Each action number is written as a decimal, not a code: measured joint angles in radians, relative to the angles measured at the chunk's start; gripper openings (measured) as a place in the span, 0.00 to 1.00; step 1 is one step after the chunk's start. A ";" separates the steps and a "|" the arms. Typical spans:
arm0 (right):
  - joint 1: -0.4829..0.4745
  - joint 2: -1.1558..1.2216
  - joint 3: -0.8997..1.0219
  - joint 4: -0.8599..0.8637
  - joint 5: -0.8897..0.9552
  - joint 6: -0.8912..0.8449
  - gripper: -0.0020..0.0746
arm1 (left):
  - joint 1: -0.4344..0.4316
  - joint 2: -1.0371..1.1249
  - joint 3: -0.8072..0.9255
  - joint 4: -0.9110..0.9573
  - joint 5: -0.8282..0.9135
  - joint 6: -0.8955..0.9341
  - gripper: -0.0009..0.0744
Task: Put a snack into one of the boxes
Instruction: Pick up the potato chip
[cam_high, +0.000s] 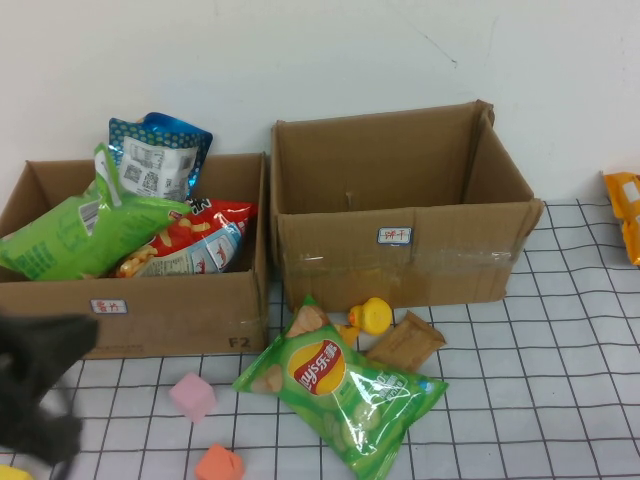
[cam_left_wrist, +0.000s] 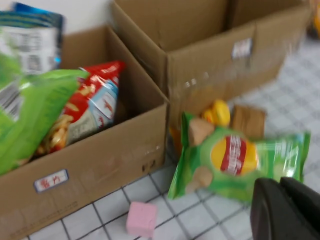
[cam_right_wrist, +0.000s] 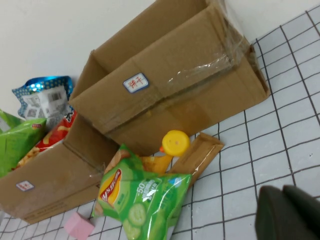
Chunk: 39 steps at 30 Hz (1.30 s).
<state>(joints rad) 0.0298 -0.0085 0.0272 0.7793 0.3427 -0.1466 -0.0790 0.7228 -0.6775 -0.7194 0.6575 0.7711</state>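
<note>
High view: two cardboard boxes sit side by side; the left box (cam_high: 150, 310) already holds three snack bags, the right box (cam_high: 400, 250) looks empty, so probably awaits filling. The green chip bag (cam_high: 340, 385) lies on the worktop (cam_high: 560, 400) before them.

Left wrist view: the left gripper (cam_left_wrist: 285, 210), jaws shut and empty, hangs well above and to the left of that bag.

Right wrist view: the right gripper (cam_right_wrist: 290, 215), likewise closed on nothing, hovers apart.
</note>
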 joint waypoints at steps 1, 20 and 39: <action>0.000 0.000 0.000 0.000 0.002 -0.002 0.02 | -0.024 0.037 -0.032 0.029 0.006 0.009 0.01; 0.000 0.000 0.000 0.000 0.018 -0.010 0.02 | -0.521 0.733 -0.459 0.675 0.066 -0.334 0.08; 0.000 0.000 0.000 0.000 0.020 -0.038 0.02 | -0.756 1.171 -0.634 0.719 -0.015 -0.257 0.78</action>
<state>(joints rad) 0.0298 -0.0085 0.0272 0.7793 0.3630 -0.1845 -0.8354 1.8936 -1.3118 0.0000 0.6428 0.5145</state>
